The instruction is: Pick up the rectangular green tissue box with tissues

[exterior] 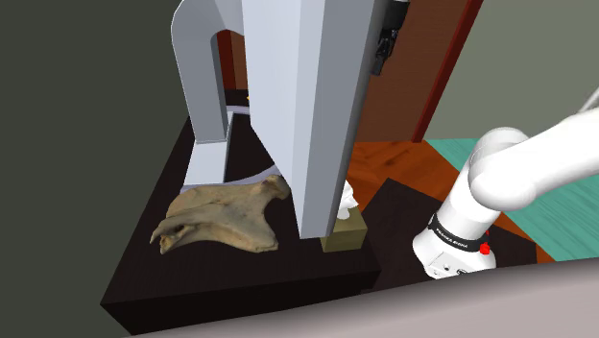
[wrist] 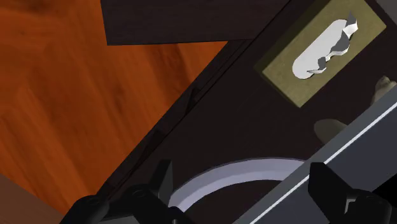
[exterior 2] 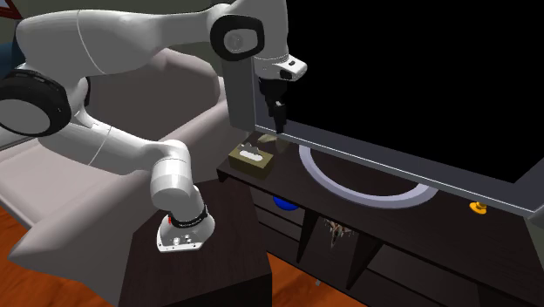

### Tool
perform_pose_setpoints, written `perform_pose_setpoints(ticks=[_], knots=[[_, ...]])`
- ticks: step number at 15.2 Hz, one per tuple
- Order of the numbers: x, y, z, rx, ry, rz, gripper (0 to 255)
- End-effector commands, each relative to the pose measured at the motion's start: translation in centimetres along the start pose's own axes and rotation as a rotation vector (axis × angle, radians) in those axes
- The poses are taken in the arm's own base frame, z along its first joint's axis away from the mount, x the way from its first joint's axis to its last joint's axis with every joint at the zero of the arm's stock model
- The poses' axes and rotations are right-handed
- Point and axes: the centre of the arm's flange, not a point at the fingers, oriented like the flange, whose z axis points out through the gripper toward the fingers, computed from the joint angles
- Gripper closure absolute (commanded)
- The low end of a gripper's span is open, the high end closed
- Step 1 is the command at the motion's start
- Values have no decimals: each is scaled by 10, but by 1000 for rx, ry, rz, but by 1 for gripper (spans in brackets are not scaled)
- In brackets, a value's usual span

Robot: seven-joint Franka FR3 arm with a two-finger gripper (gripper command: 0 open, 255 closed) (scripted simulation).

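An olive-green tissue box (exterior 2: 253,157) with a white tissue poking from its top slot sits at the end of a dark low cabinet (exterior 2: 288,179). In the shoulder view the tissue box (exterior: 344,232) peeks out from behind the edge of a big screen. My black gripper (exterior 2: 279,118) hangs open above the cabinet, a little higher than the box and just to its right in the second exterior view, close to the screen's front. In the wrist view the tissue box (wrist: 321,54) lies well ahead of the gripper (wrist: 242,191), whose fingers (wrist: 162,184) stand apart with nothing between them.
A large flat screen (exterior 2: 410,96) on a grey ring-shaped base (exterior 2: 349,187) takes up most of the cabinet top. A tan bone-like piece (exterior: 226,219) lies behind it. A pale sofa (exterior 2: 131,96), my dark stand (exterior 2: 200,253) and wooden floor (wrist: 57,95) surround the cabinet.
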Motion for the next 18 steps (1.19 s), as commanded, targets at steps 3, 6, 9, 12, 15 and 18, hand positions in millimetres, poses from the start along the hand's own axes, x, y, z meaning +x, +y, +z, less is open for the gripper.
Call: perform_pose_setpoints(ticks=[3,6,9,12,15,18], knots=[[10,-2,25,53,-88,38,0],[21,-7,63,132,-220,96,0],[28,-15,102,210,-353,153,0],[30,-25,141,289,-485,210,0],[27,-39,179,368,-617,267,0],[21,-55,215,447,-749,325,0]])
